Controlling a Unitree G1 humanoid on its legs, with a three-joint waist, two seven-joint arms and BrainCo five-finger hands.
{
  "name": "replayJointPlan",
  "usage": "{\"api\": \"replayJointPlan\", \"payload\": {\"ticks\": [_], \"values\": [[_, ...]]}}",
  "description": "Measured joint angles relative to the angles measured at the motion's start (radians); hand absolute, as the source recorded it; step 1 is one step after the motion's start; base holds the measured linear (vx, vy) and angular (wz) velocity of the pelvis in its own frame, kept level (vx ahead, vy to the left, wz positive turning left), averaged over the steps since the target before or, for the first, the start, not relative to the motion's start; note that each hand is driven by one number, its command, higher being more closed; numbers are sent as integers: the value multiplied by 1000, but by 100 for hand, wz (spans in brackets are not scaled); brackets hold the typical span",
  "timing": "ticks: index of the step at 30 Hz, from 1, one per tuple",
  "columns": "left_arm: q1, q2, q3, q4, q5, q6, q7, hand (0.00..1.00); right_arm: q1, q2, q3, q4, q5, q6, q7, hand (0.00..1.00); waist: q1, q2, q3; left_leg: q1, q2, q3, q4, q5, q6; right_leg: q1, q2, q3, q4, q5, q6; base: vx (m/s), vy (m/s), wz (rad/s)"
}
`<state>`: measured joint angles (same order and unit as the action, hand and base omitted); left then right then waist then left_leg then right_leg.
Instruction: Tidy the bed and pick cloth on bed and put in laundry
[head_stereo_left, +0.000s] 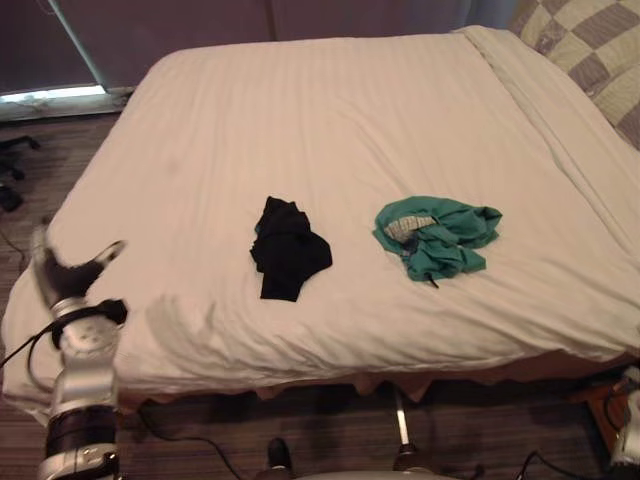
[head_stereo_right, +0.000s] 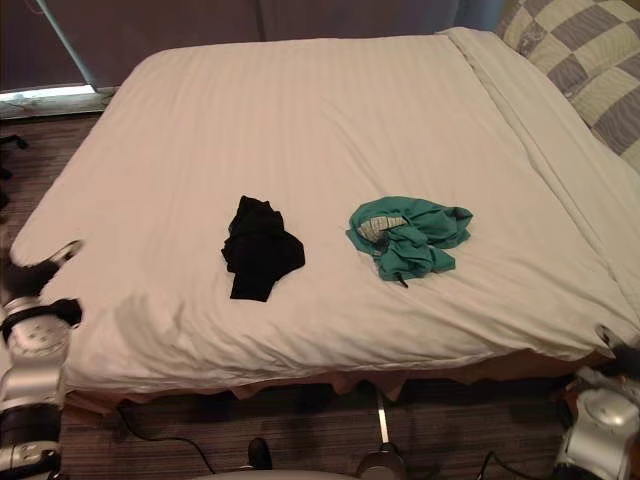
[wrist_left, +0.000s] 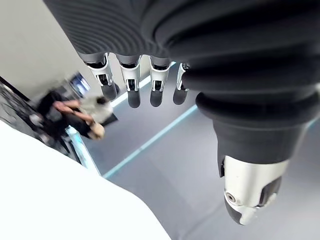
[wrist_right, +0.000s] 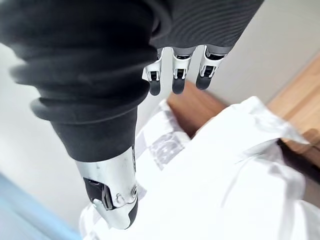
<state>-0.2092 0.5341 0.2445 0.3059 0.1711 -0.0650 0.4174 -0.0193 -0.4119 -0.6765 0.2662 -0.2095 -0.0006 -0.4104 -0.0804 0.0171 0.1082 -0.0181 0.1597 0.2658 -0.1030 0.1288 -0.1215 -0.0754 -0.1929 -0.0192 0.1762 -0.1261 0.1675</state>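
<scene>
Left robot hand (head_stereo_left: 68, 270) is raised off the near left corner of the bed, fingers (wrist_left: 131, 82) straight, thumb apart, released and gripping nothing. Right robot hand (wrist_right: 178, 70) is low at the near right corner, fingers relaxed, also unloaded; its wrist view looks over rumpled white bedding toward a brown wooden surface (wrist_right: 300, 100). The wide bed with the white faintly striped sheet (head_stereo_left: 340, 110) spans most of the head view. The crumpled black cloth (head_stereo_left: 288, 249) lies on the sheet near the front edge, about centre, with bare wrinkled sheet between it and the left robot hand. The bunched teal-green cloth with a pale patterned lining (head_stereo_left: 437, 236) sits just to its right, the two apart and not touching, both well clear of either robot hand. A folded-back white cover strip (head_stereo_left: 560, 130) runs along the bed's right side, and a grey-and-cream chequered pillow (head_stereo_left: 590, 50) sits at the far right corner. Dark wood floor (head_stereo_left: 200, 420) below the front edge.
</scene>
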Motion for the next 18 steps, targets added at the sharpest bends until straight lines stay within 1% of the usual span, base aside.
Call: {"api": "replayJointPlan", "payload": {"ticks": [1,3,5,6,7,9,12,13,15,16,17,18], "values": [[-34,-3,-53,0,10,0,-3,0,-32,-5,42,-21,-17,-4,0,0,-17,-1,3,-14,0,7,6,4,0,-20,1,11,2,5,-1,-8,6,-18],[-101,-14,-112,6,34,0,-4,0,-73,-18,101,-22,-32,-18,0,0,-17,-6,33,-18,0,16,6,9,2,-39,3,31,10,10,-2,-27,8,-17],[-239,-20,-205,52,67,1,-7,0,-137,-28,179,-24,-37,-21,1,0,-20,-6,74,-68,2,28,6,27,7,-98,9,52,13,32,-4,-90,11,-11],[-269,-22,-218,67,71,2,-9,0,-156,-28,193,-25,-38,-21,2,0,-21,-5,85,-79,3,32,6,32,7,-110,10,55,12,38,-4,-107,5,-17],[-334,-26,-247,105,79,10,-14,0,-186,-28,224,-39,-38,-21,2,0,-25,-4,114,-98,3,38,6,40,9,-134,12,62,10,50,-3,-70,0,-14],[-391,-37,-261,156,84,18,-22,0,-202,-28,256,-65,-39,-22,2,0,-29,-4,142,-116,5,43,6,45,13,-158,15,75,6,63,-4,-75,-1,-17],[-468,-40,-300,261,117,44,-26,0,-216,-28,296,-104,-50,-24,1,0,-46,-5,186,-148,7,54,6,54,18,-192,19,83,-6,85,-2,-57,-1,-12],[-503,-40,-319,308,124,57,-27,0,-217,-28,303,-125,-60,-25,1,0,-44,-5,205,-163,8,69,6,58,21,-214,22,102,-8,94,-2,-56,-1,-18],[-559,-40,-326,374,140,66,-30,0,-230,-30,318,-137,-61,-31,1,0,-47,-5,239,-182,8,78,6,65,23,-241,23,111,-8,106,1,-46,-8,-17],[-573,-40,-326,386,147,69,-34,0,-232,-30,324,-137,-61,-31,1,0,-49,-5,246,-189,8,81,7,68,19,-248,23,112,-9,109,1,-49,-14,-13],[-604,-41,-332,415,156,78,-45,100,-235,-29,334,-137,-64,-32,1,0,-50,-6,267,-196,10,86,7,71,20,-259,26,118,-10,115,-1,-34,-11,-9],[-612,-41,-333,425,157,80,-46,100,-236,-29,337,-137,-67,-32,1,0,-49,-7,273,-200,11,89,7,72,21,-265,28,121,-10,118,-1,-24,-14,-13]]}}
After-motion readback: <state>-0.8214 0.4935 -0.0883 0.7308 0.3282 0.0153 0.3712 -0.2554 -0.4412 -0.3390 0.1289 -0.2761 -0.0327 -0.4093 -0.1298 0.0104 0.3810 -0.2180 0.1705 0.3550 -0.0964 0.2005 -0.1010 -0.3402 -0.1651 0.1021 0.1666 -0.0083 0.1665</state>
